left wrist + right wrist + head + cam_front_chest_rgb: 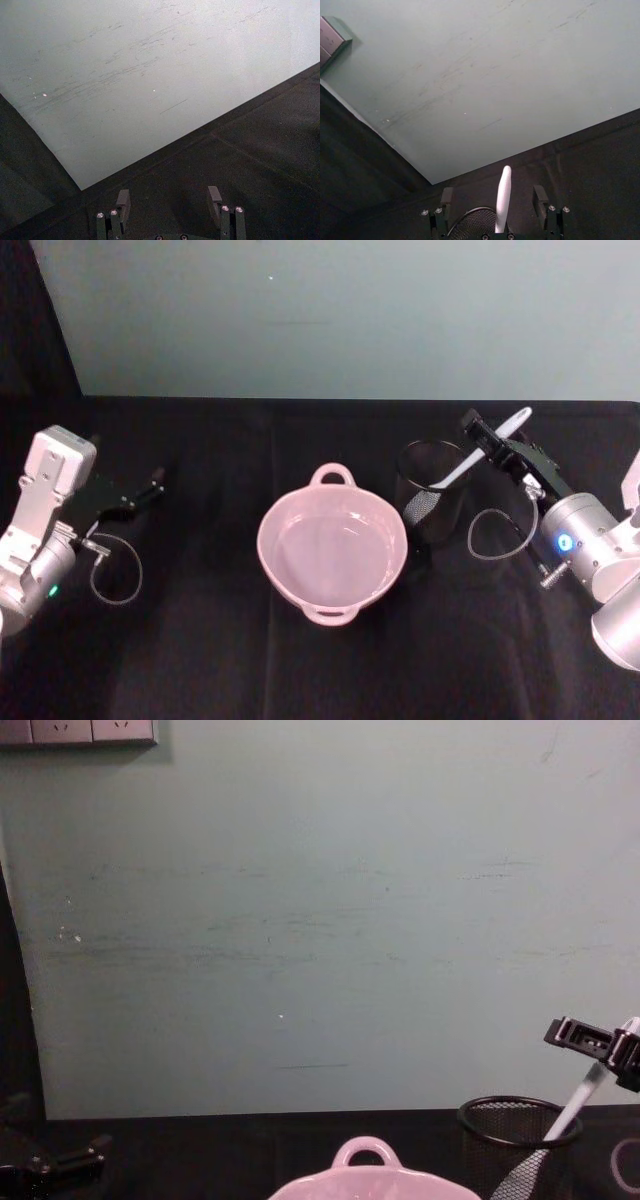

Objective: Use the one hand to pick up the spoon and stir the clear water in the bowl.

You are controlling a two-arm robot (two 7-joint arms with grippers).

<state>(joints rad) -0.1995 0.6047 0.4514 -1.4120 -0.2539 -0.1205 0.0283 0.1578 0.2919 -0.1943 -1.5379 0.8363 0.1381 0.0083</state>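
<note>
The pale pink bowl point(283, 518) sits at the table's centre with clear water in it; its rim also shows in the chest view as bowl point(370, 1184). To its right stands a black mesh cup point(432, 502). The white spoon point(505, 427) rests in that cup, its handle leaning up and to the right. My right gripper point(487, 437) is up at the handle. The wrist view shows this gripper point(493, 192) open, with the spoon point(503, 190) between its spread fingers point(447, 196). My left gripper point(150, 485) is parked open at the far left.
The table is covered in black cloth, with a pale green wall along its far edge. A cable loop point(497, 535) hangs by the right wrist near the mesh cup point(512, 1140). Bare cloth lies in front of the bowl and to its left.
</note>
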